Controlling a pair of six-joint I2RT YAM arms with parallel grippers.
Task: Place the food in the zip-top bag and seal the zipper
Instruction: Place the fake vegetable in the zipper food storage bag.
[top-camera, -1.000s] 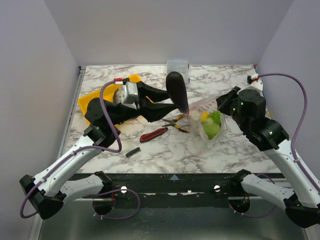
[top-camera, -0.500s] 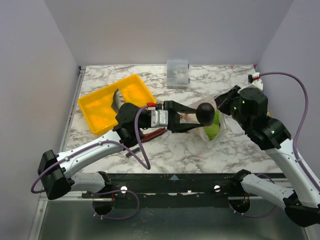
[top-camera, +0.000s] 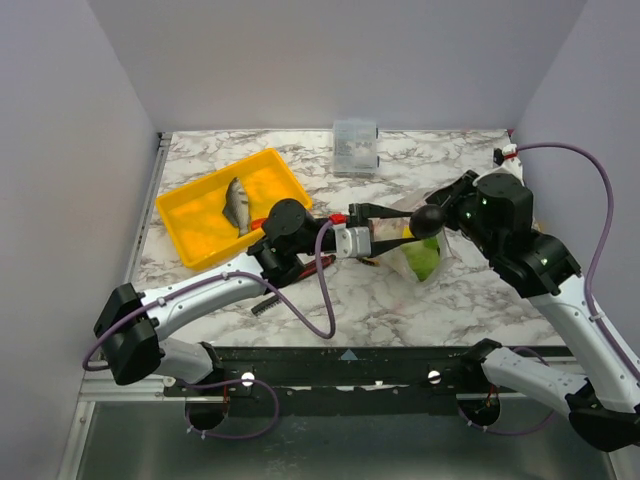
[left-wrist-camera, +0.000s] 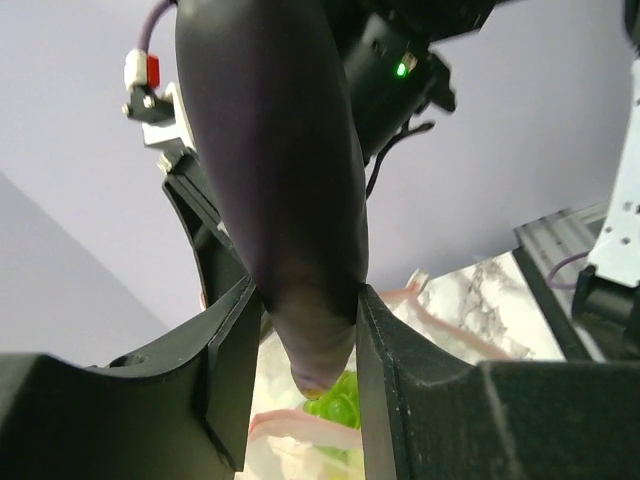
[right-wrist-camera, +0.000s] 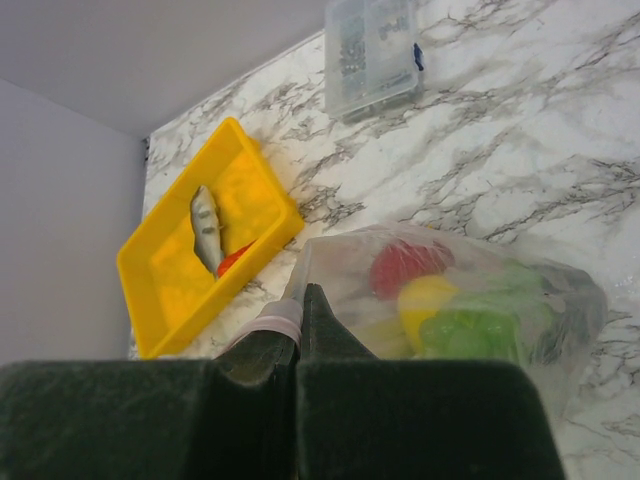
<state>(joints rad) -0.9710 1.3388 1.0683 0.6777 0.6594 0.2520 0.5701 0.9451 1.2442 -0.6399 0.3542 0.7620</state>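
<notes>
Over the table, top view: the left claw is clenched on a dark purple plastic eggplant, right at the mouth of the thin clear crinkly zip-top bag.
Right claw, top view: the right claw sits just past the eggplant at the bag's top edge. Can't tell its grip from up here tbh.
Behind the left claw: a yellow rectangular tray holding a grey toy fish, well apart.
Left wrist view: both fingers squeeze the eggplant near its narrow tip. Beyond the tip are green grapes and the pinkish zipper strip.
Right wrist view: the right claw is pressed together, pinching the zipper strip.
Ahead of the right claw: the bag holds a red tomato, a yellow fruit and a green cabbage.
Farther out: the tray, the fish and a small clear rigid box.
</notes>
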